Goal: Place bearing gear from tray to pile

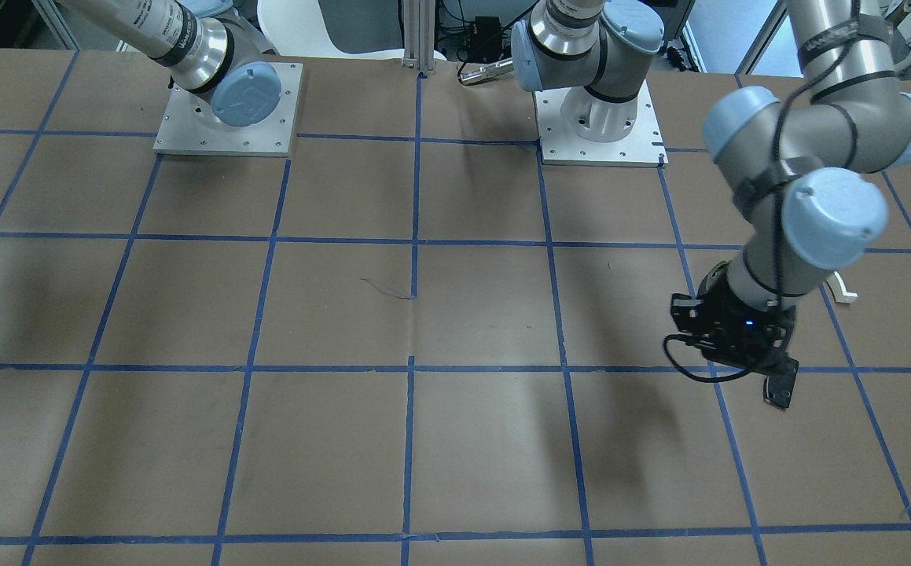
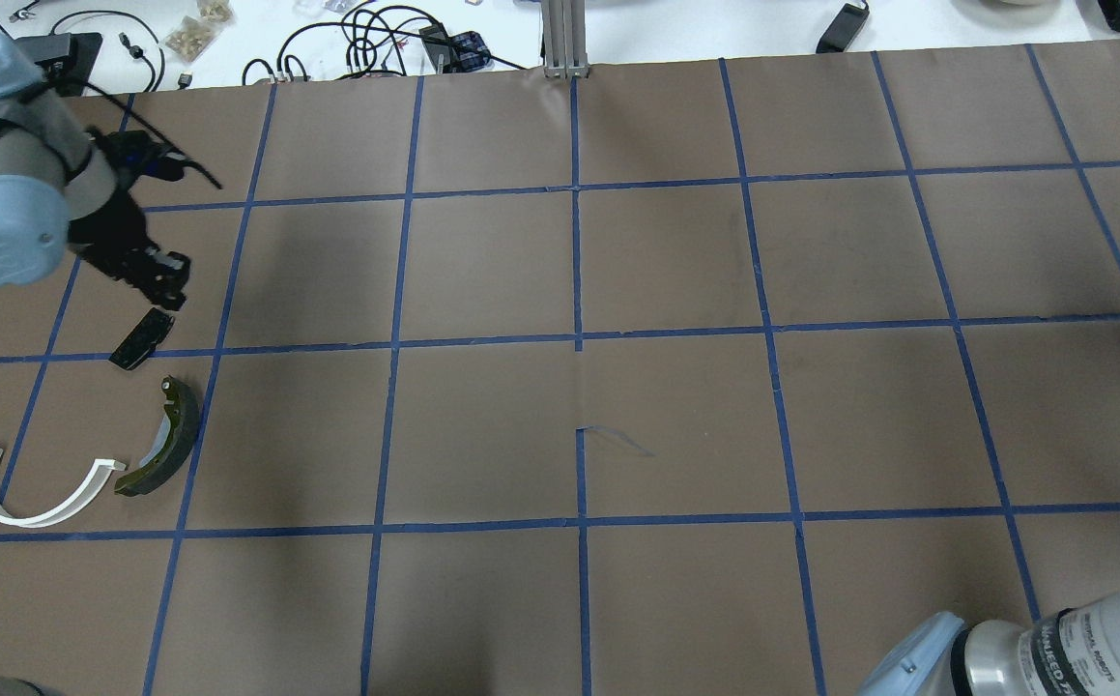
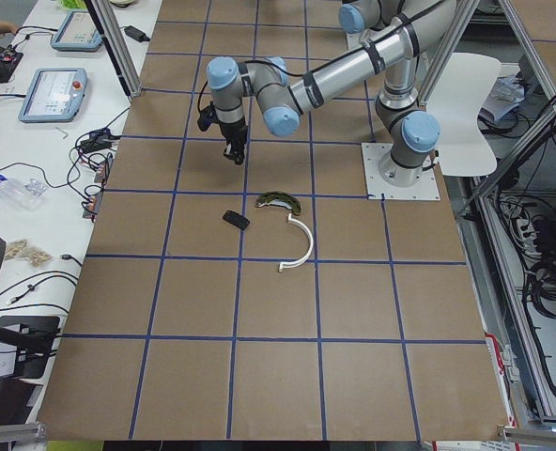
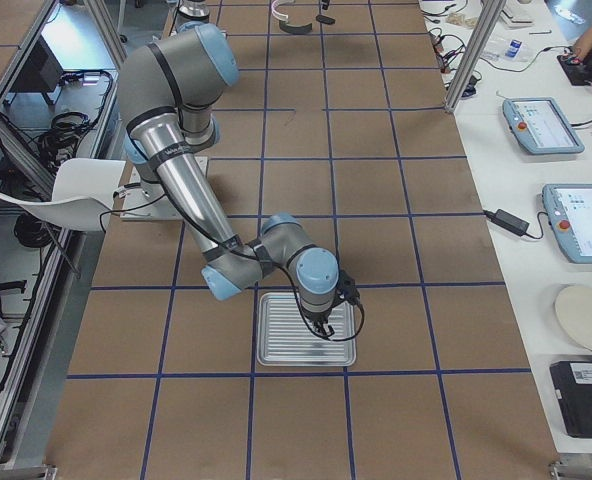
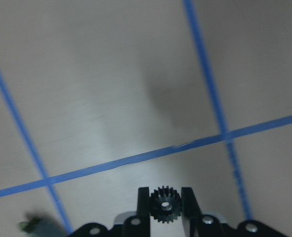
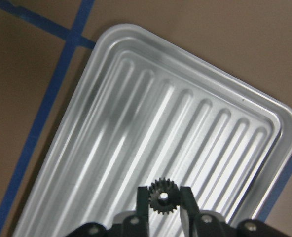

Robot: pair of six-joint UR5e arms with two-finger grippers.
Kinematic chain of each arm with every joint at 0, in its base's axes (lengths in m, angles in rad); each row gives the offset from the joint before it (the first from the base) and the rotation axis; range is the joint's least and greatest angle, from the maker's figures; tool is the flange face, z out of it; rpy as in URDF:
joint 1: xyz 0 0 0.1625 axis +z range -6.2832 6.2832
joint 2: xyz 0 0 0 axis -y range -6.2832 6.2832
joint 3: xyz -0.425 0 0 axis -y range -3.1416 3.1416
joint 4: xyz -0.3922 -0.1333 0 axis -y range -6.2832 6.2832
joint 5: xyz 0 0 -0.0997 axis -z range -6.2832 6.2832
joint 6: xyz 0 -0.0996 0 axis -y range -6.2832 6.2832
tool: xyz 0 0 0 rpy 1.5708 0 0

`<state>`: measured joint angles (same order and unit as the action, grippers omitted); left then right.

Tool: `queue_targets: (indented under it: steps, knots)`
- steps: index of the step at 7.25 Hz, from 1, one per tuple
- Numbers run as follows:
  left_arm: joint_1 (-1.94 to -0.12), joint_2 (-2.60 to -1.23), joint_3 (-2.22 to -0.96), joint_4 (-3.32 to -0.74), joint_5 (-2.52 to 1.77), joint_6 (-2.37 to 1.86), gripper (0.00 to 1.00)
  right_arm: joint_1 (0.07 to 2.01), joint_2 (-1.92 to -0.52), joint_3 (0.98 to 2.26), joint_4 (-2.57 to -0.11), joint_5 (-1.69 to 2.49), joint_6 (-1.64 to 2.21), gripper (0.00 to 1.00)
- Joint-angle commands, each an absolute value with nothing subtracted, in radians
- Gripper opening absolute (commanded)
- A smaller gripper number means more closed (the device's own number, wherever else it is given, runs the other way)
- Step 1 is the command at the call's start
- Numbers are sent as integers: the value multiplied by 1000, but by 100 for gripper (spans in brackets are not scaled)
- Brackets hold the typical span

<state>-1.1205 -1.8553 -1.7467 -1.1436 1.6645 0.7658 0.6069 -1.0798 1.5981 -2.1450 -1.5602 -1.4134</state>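
Left gripper [image 5: 165, 195] clamped on small black toothed bearing gear [image 5: 165, 203], raised over the table near the pile: flat black pad [image 2: 141, 338], dark olive curved brake shoe [image 2: 165, 437], white half-ring arc [image 2: 33, 493]. Reads as drop-off step; next, lower and release by the pad. Right gripper [image 6: 164, 193] pinches second black gear [image 6: 162, 198] over silver ribbed metal tray [image 6: 136, 123]. Left wrist view blurred, clearance unclear

Sm blk gear [image 6: 161, 198] pinched over ribbed silver tray [image 6: 136, 113]; 2nd gear [image 5: 165, 204] pinched near pile [image 2: 181, 430].
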Motion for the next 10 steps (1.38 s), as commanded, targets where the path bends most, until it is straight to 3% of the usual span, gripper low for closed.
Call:
queue_targets:
  steps: [1, 4, 5, 6, 10]
  knots:
    - [-918, -1911, -1750, -1047, 1661, 995, 0, 714, -1161, 1649, -2063, -1569, -1286, 8]
    - [-867, -2038, -1755, -936, 1635, 1051, 0, 1004, -1381, 1918, -2082, -1580, -766, 10]
    - [-864, -2048, -1750, -931, 1638, 1063, 52, 1119, -1428, 1968, -2080, -1597, -583, 10]
    - [-848, -2051, -1755, -930, 1632, 1055, 99, 1244, -1446, 1994, -2079, -1589, -396, 10]
    - [-908, -1936, -1738, -1009, 1635, 1010, 100, 1725, -1366, 1974, -2168, -1546, 374, 10]
